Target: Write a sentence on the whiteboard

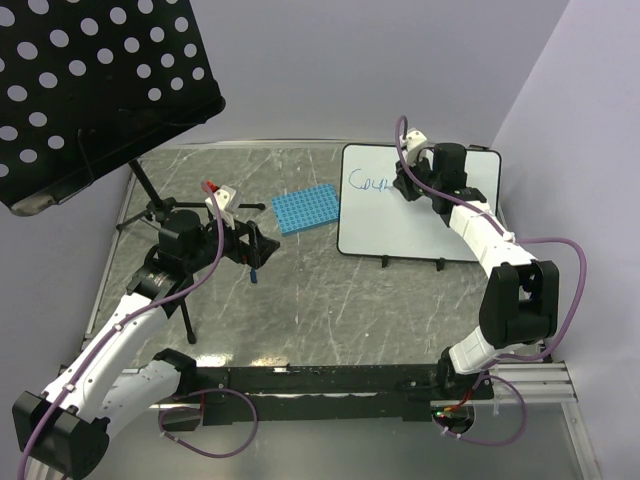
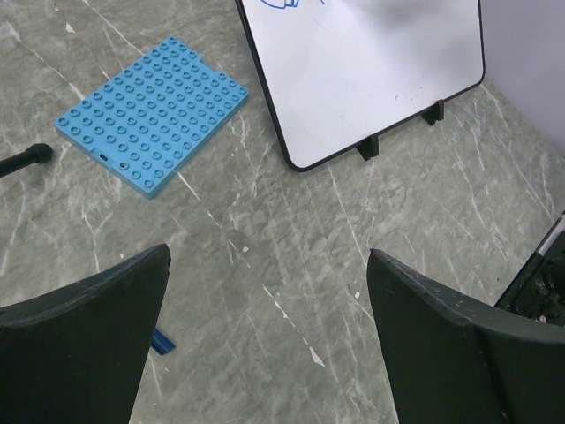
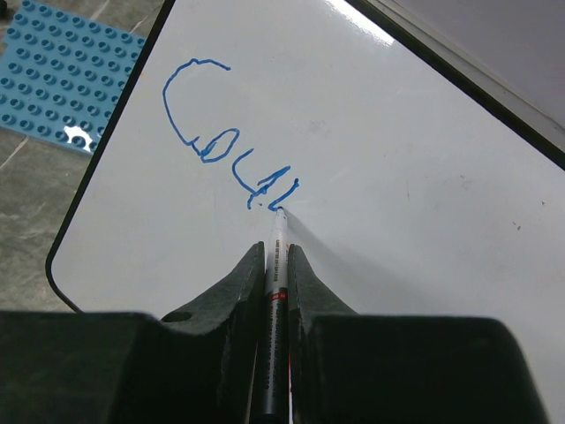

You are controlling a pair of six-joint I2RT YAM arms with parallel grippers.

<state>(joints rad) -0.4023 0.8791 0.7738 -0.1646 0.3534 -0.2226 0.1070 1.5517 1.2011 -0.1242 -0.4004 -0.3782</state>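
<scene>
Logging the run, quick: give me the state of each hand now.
Left hand: open, holding nothing.
Right hand: shut on the slim white marker pen, tip on the large white whiteboard.

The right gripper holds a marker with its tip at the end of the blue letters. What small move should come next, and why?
Probably slide the tip a little to the right to start the next letter. The right gripper is shut on the marker, whose tip touches the whiteboard at the end of the blue writing, only a few letters, with bare white surface beyond.
</scene>
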